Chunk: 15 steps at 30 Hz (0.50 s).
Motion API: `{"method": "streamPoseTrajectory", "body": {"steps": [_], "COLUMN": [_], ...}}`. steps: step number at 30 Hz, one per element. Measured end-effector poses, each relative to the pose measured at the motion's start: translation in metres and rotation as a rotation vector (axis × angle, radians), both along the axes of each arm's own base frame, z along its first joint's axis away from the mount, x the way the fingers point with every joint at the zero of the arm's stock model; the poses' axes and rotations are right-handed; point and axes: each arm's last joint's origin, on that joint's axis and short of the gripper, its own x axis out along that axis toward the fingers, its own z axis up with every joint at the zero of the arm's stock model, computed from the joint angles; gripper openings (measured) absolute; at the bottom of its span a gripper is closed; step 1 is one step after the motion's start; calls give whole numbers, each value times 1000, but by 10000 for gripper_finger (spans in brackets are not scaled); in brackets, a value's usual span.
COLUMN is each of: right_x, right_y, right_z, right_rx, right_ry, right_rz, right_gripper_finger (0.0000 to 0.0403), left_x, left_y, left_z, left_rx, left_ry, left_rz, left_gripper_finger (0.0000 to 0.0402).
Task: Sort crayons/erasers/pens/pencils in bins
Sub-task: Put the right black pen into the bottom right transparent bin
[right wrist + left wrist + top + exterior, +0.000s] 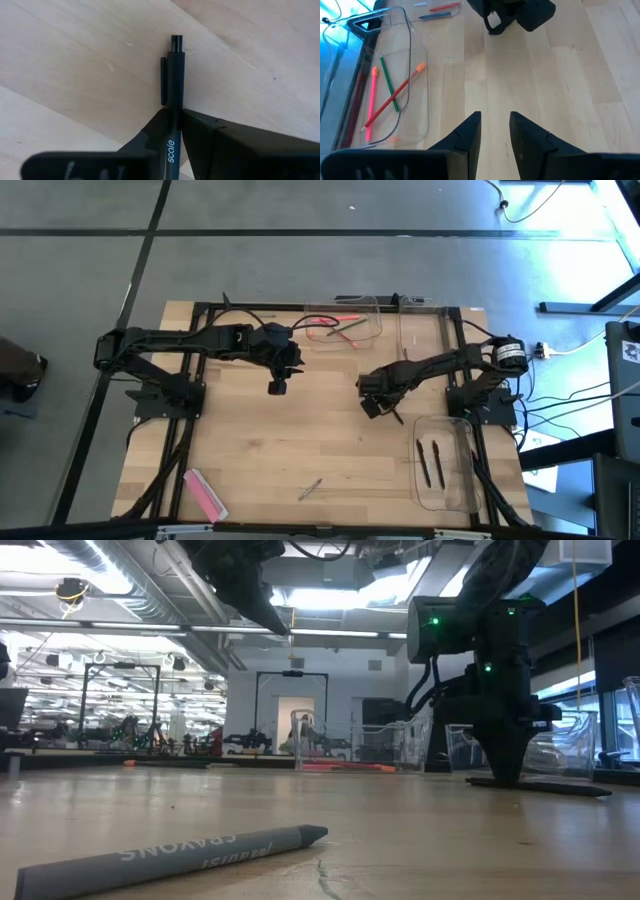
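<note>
My right gripper (372, 405) points down at mid-table, shut on a black pen (172, 70). My left gripper (495, 117) hangs open and raised to its left (277, 387), holding nothing. A clear bin (345, 308) at the far edge holds pink, green and orange-tipped sticks (390, 92). Another clear bin (470, 480) at the near right holds two dark pens (430, 462). A grey crayon (170, 855) lies on its side near the front edge, and a pink eraser (205, 494) lies flat at the near left. My right gripper pinches the pen's barrel (174, 102) between its two fingers, just below the clip. The fingers come from above, pointing down, and lie across the pen. The pen is level at table height; whether it is clear of the wood I cannot tell.
A third clear bin (425, 320) stands at the far right beside the first. Black frame bars (195, 360) run along the table's sides. Bare wood (300, 440) lies between the grippers and the front edge.
</note>
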Motion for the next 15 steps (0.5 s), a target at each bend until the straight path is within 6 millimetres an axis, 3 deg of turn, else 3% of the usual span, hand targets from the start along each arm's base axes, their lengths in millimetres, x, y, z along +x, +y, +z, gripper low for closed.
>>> {"method": "streamPoseTrajectory", "body": {"steps": [15], "right_x": [-7], "right_y": [12], "right_z": [43], "right_rx": [-52], "right_ry": [-203], "right_rz": [38], "right_gripper_finger": [55], "left_x": [0], "left_y": [0], "left_z": [0], "left_rx": [0], "left_ry": [0], "left_rz": [0], "left_gripper_finger": [94]}}
